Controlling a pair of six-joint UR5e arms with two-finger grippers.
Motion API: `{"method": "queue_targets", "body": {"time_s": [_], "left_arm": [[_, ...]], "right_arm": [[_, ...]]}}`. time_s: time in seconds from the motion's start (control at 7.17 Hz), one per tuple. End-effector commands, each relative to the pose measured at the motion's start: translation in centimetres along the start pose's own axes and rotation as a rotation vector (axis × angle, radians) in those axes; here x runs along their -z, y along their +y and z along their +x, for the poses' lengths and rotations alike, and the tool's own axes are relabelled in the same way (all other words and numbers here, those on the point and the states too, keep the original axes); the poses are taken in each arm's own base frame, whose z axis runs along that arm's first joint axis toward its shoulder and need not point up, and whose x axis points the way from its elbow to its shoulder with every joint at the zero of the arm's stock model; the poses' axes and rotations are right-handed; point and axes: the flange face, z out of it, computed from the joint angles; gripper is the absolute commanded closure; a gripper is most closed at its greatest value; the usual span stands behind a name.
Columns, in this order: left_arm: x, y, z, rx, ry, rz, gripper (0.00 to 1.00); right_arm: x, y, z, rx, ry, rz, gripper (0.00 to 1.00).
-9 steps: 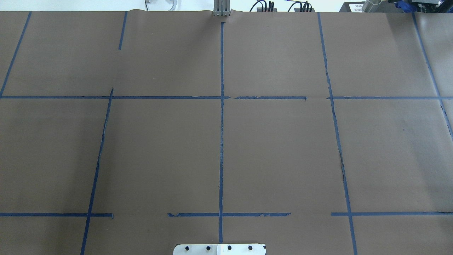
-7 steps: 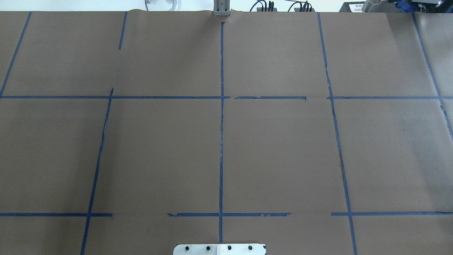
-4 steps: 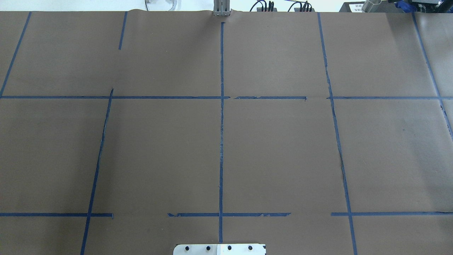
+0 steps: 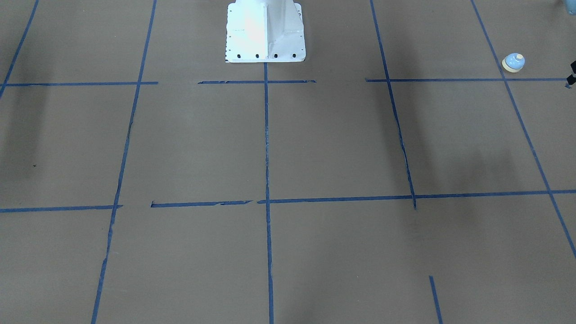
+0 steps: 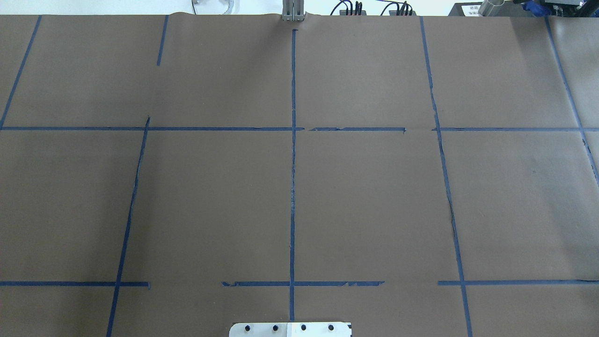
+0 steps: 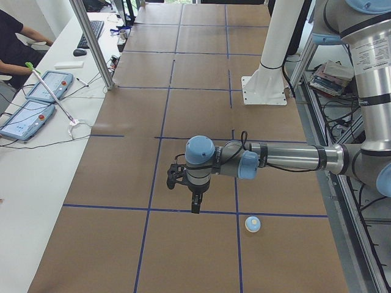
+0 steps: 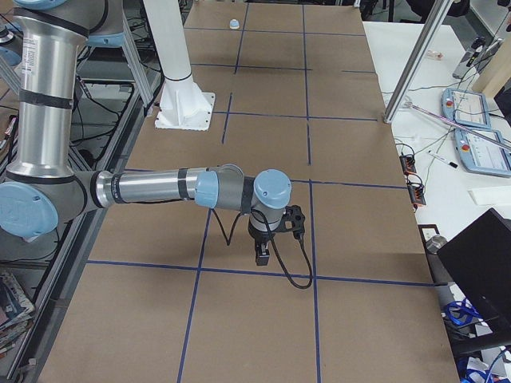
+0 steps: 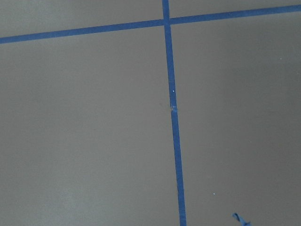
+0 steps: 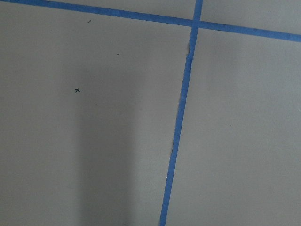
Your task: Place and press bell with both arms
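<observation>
The bell (image 4: 513,62), light blue with a cream button and rim, stands on the brown table at the robot's left end. It also shows in the exterior left view (image 6: 253,224) and far off in the exterior right view (image 7: 234,24). My left gripper (image 6: 195,208) hangs fingers-down above the table, a short way from the bell and not touching it. I cannot tell if it is open or shut. My right gripper (image 7: 261,258) hangs over the table's other end, far from the bell. I cannot tell its state. The overhead and wrist views show only table.
The white pedestal (image 4: 265,31) stands at the robot's side of the table (image 5: 374,201), which has a blue tape grid. A side bench with tablets (image 6: 49,85), a metal post (image 6: 91,43) and a seated person (image 6: 12,43) lies beyond the far edge.
</observation>
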Motion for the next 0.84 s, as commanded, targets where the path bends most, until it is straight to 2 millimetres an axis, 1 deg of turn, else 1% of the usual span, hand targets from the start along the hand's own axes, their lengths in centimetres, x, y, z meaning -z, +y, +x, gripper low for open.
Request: {"method": "queue_targets", "body": {"time_s": [0.0, 0.14, 0.28, 0.42, 0.56, 0.7], "left_arm": [[-0.7, 1.9, -0.7, 0.005, 0.001, -0.011, 0.0], [-0.9, 2.2, -0.6, 0.01, 0.025, -0.017, 0.0], [-0.8, 2.2, 0.3, 0.013, 0.118, -0.021, 0.0], [-1.3, 2.7, 0.2, 0.028, 0.156, -0.034, 0.0], [-1.5, 3.0, 0.1, 0.029, 0.155, -0.039, 0.0], [-2.4, 3.0, 0.5, 0.018, 0.151, -0.063, 0.0]], "right_arm": [[-0.2, -0.1, -0.3, 0.009, -0.004, -0.003, 0.0], [-0.3, -0.1, -0.2, 0.008, 0.001, -0.005, 0.0], [-0.3, 0.0, -0.2, 0.004, -0.003, -0.006, 0.0], [-0.3, -0.1, -0.3, 0.008, -0.005, -0.004, 0.0], [0.0, -0.1, -0.6, 0.012, -0.004, 0.002, 0.0], [0.2, -0.2, -0.8, 0.017, -0.004, 0.006, 0.0]]}}
